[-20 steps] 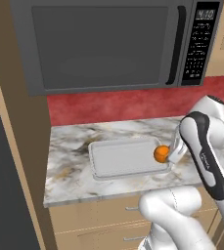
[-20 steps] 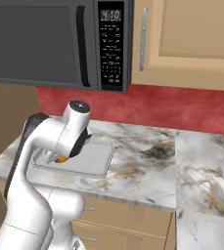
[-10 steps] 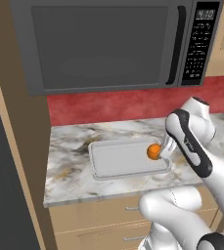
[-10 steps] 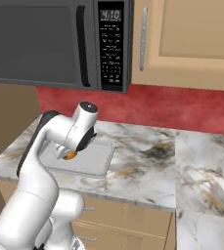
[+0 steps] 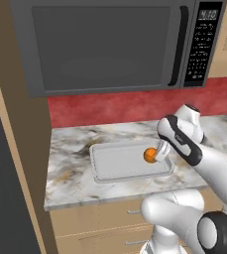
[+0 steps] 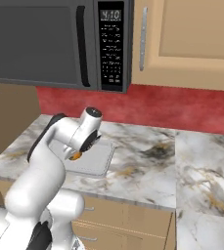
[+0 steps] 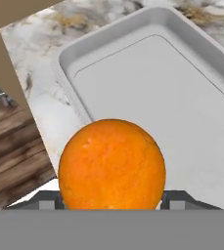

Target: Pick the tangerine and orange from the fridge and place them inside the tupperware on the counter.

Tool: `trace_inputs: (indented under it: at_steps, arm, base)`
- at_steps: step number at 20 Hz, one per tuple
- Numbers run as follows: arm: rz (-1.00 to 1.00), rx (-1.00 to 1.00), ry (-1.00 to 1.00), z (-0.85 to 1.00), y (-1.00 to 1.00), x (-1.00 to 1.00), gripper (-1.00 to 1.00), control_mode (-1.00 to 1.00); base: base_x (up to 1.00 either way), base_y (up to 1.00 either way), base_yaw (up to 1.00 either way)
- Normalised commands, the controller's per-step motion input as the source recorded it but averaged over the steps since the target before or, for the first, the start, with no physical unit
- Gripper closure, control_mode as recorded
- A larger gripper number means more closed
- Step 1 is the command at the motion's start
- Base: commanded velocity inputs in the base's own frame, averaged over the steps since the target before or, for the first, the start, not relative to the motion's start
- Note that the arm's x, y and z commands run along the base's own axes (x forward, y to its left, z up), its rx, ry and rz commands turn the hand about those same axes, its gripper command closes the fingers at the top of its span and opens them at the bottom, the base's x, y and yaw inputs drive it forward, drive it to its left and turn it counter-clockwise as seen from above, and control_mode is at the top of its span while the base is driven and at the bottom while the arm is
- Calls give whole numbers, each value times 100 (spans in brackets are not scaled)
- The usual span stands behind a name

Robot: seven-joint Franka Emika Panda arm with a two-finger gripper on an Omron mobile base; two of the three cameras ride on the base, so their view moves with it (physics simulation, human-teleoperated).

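1. The dark grey microwave with a black keypad panel (image 5: 110, 42) hung above the red backsplash, over the work area
2. The white marble-look counter with grey and brown veins (image 5: 73, 173) ran beneath it, atop tan wooden cabinet drawers
3. The shallow light-grey rectangular tupperware with rounded corners and a raised rim (image 5: 120, 161) sat flat on the counter; its floor was bare
4. The two-finger gripper of the white arm (image 5: 157, 154) hung over the tupperware's right end
5. The round orange-skinned fruit (image 7: 112, 163) sat between the fingers, which were closed against its sides; it was above the tupperware floor, and whether tangerine or orange could not be told
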Motion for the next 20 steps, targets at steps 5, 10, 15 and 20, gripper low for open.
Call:
trace_inputs:
  at_steps: [5,10,15,20]
  arm:
    - [0,-2,0,-40,0,38,100,-100]
    - [0,0,0,-30,0,28,100,-100]
    - [0,0,0,-32,0,26,100,-100]
    - [0,0,2,-33,0,27,100,-100]
  base:
    - [0,0,0]
    - [0,0,0]
    - [0,0,0]
    - [0,0,0]
